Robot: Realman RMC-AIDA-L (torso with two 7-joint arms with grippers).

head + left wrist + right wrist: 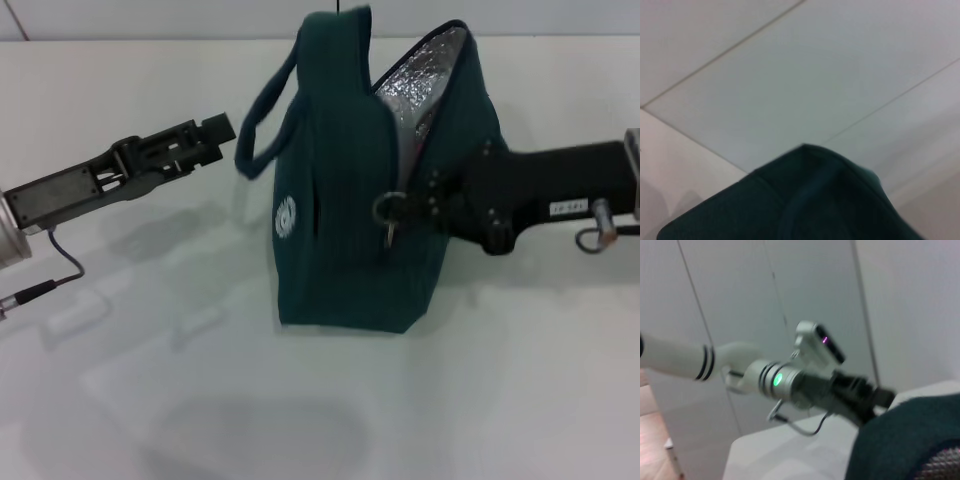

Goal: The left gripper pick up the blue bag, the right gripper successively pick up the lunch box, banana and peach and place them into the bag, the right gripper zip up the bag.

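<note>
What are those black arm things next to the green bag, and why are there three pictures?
Those are a robot's two arms. Each ends in a claw called an end effector. The big picture comes from a camera on the robot's head, looking down at a white table. The other two come from small cameras on its wrists.

The blue bag stands on the table, its top partly open so you see shiny silver lining. The right end effector is pressed against the bag at the metal zip ring. The left end effector hovers beside a bag handle without touching it. The right wrist camera looks across the bag at the left arm. No food shows anywhere.
</note>
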